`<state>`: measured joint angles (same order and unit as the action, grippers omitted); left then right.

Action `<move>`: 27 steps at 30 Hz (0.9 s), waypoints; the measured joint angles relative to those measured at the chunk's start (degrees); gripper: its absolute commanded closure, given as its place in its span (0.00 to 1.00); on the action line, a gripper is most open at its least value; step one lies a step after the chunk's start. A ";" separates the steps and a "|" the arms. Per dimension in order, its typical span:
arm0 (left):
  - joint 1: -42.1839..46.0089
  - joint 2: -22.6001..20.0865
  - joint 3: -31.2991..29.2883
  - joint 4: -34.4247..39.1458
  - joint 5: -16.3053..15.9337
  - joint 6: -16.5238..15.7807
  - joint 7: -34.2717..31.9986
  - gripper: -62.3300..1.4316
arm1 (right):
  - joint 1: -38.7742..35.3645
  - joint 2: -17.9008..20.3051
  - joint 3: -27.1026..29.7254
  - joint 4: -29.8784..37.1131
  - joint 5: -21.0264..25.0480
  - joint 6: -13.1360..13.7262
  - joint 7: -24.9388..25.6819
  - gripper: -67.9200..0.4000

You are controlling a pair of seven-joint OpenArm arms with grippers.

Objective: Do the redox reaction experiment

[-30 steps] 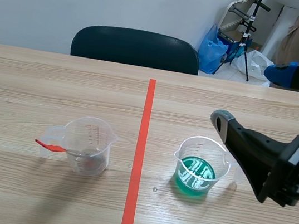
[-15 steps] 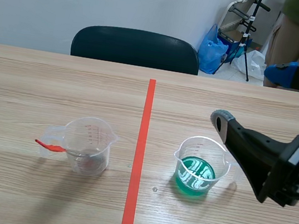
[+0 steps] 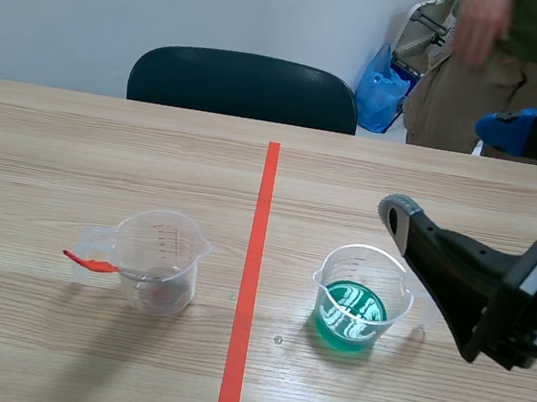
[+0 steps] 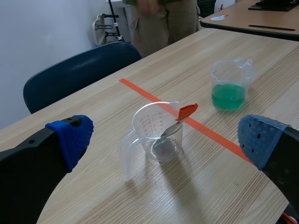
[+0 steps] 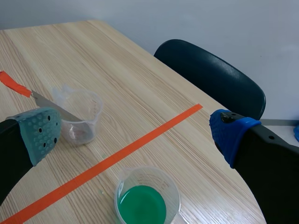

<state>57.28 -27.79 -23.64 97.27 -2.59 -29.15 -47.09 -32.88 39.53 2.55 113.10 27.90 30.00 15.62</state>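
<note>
Only the left wrist view shows the left gripper (image 4: 164, 137), its fingers spread wide with the clear beaker (image 4: 156, 125) ahead of them. The right gripper (image 5: 135, 135), fingers spread too, hangs high above the table, well clear of the green-filled beaker (image 3: 360, 296). On the worktop (image 3: 103, 156) stand two beakers, with one orange-handled spoon (image 3: 90, 261) in the clear one. One person (image 3: 511, 65) stands beyond.
</note>
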 measured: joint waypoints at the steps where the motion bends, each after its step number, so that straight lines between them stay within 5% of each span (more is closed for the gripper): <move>1: 0.00 0.00 0.00 0.00 0.00 0.00 0.00 0.00 | 0.00 0.00 0.00 0.00 0.00 0.00 0.00 0.00; 27: 0.00 0.00 0.00 0.00 0.00 0.00 1.07 0.00 | 0.00 0.00 0.00 0.00 0.00 0.00 0.44 0.00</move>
<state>57.28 -27.79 -23.64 97.27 -2.59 -29.15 -46.02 -32.88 39.53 2.55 113.10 27.90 30.00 16.05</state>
